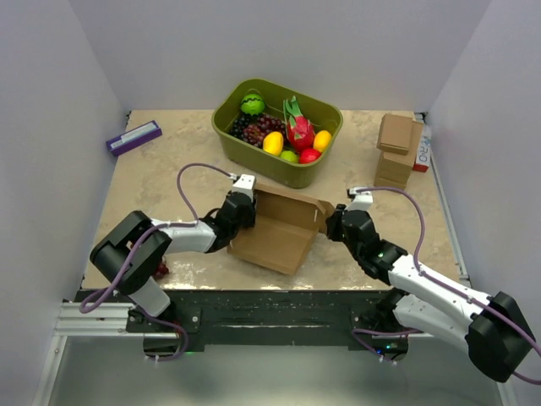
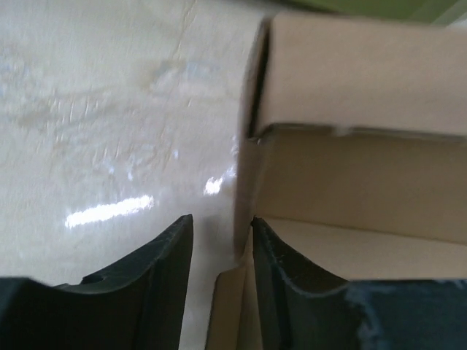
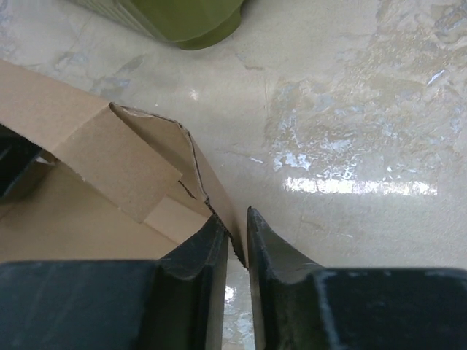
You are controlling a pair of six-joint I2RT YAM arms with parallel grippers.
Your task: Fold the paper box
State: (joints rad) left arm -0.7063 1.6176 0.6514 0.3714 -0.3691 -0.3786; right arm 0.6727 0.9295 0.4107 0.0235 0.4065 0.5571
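Note:
The paper box (image 1: 279, 233) is a brown cardboard mailer lying open at the table's front centre, with its side walls raised and a flap leaning over its far edge. My left gripper (image 1: 243, 208) is at the box's far left corner. In the left wrist view the left gripper (image 2: 219, 233) is open, with the box's left wall (image 2: 248, 182) between the fingers, against the right one. My right gripper (image 1: 332, 222) is at the box's right side. In the right wrist view the right gripper (image 3: 237, 222) is shut on the torn edge of the box's right wall (image 3: 211, 182).
A green bin (image 1: 262, 161) of toy fruit stands just behind the box; its corner shows in the right wrist view (image 3: 182, 18). A stack of small cardboard boxes (image 1: 397, 148) is at the back right. A purple box (image 1: 133, 137) lies at the back left.

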